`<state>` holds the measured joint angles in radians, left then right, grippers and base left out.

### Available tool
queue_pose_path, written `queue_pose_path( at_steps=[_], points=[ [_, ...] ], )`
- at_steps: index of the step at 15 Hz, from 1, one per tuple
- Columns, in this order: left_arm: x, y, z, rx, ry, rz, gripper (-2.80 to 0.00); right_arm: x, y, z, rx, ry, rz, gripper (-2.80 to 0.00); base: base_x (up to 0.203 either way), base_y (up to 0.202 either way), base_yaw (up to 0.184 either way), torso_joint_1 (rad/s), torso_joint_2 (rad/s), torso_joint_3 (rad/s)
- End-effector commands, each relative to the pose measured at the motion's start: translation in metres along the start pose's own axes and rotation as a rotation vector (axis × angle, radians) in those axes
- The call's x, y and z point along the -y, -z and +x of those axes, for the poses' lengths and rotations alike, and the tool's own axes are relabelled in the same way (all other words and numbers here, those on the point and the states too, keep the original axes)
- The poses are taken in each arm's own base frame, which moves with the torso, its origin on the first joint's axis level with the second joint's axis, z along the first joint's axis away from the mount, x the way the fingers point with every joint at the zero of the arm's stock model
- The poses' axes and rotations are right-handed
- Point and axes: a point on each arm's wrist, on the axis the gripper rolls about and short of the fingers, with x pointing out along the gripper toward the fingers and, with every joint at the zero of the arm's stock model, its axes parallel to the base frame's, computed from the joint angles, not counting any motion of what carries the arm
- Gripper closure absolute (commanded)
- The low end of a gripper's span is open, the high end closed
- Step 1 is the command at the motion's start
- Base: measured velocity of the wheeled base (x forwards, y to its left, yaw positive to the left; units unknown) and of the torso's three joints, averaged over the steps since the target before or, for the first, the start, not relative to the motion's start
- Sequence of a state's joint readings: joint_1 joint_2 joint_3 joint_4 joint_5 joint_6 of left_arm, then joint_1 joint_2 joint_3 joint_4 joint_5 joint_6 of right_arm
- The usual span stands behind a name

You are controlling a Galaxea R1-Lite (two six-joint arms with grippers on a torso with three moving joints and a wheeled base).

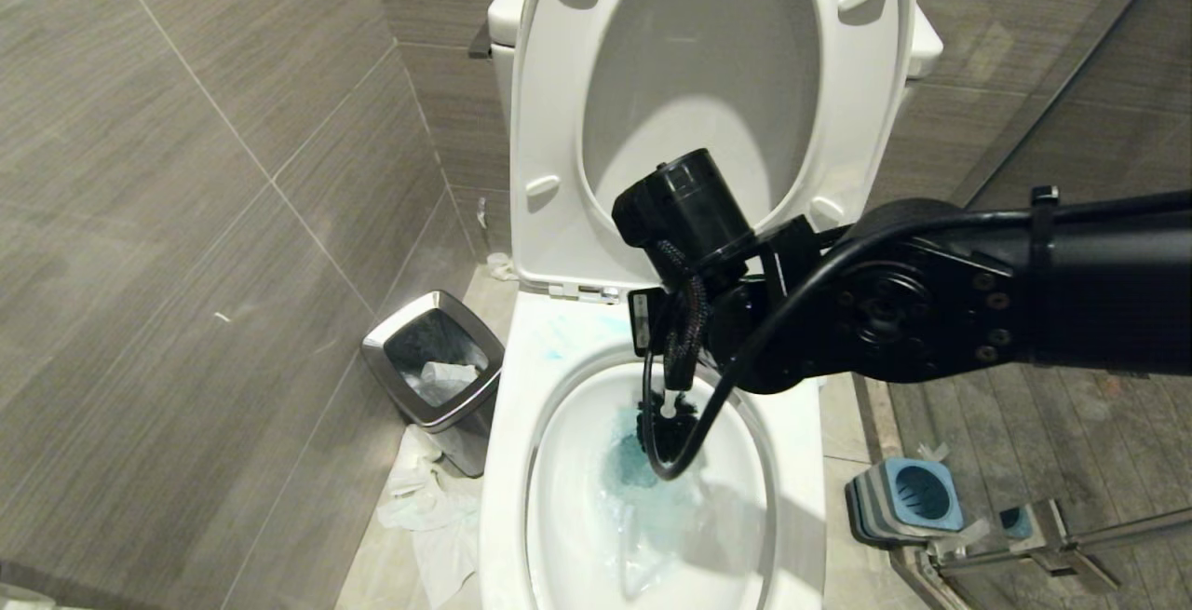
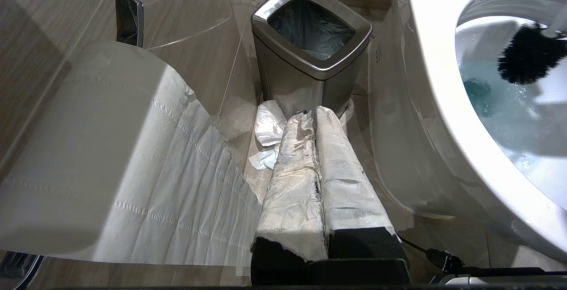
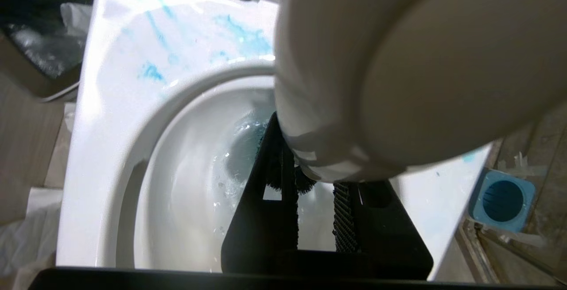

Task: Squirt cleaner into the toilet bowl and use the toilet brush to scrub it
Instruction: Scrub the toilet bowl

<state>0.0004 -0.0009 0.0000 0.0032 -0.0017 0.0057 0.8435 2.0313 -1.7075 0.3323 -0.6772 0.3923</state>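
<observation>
Brush head down in the bowl, handle steep.
The right gripper clamped the toilet brush above the toilet bowl; the left gripper, closed and empty, sat beside the trash bin.

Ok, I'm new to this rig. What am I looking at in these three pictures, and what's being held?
It is a two-armed robot in a bathroom. The head view looks down on the open toilet bowl, with the right arm reaching over it. The right claw, seen from that wrist's camera, grips the brush, its black bristles down in the blue-tinted water. The left wrist's picture shows the left claw shut and empty beside the bin and a paper roll. The blue brush holder stands on the floor.
</observation>
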Motion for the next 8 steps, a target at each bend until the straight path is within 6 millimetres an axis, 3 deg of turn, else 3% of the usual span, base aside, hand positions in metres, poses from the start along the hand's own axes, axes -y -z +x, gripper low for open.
queue_pose_path(
  at_steps=[1, 4, 8],
  points=[
    [0.0, 0.0, 0.0, -0.002, 0.0, 0.0, 0.0, -0.013, 0.006, 0.034, -0.015, 0.03, -0.001, 0.0, 0.0, 0.0, 0.0, 0.0, 0.0, 0.0],
    [0.0, 0.0, 0.0, -0.002, -0.001, 0.0, 0.0, -0.029, -0.003, 0.048, 0.024, 0.012, 0.023, 0.0, 0.0, 0.0, 0.0, 0.0, 0.0, 0.0],
    [0.0, 0.0, 0.0, -0.002, -0.001, 0.0, 0.0, -0.062, 0.012, 0.027, 0.012, -0.088, -0.036, 0.0, 0.0, 0.0, 0.0, 0.0, 0.0, 0.0]
  ],
)
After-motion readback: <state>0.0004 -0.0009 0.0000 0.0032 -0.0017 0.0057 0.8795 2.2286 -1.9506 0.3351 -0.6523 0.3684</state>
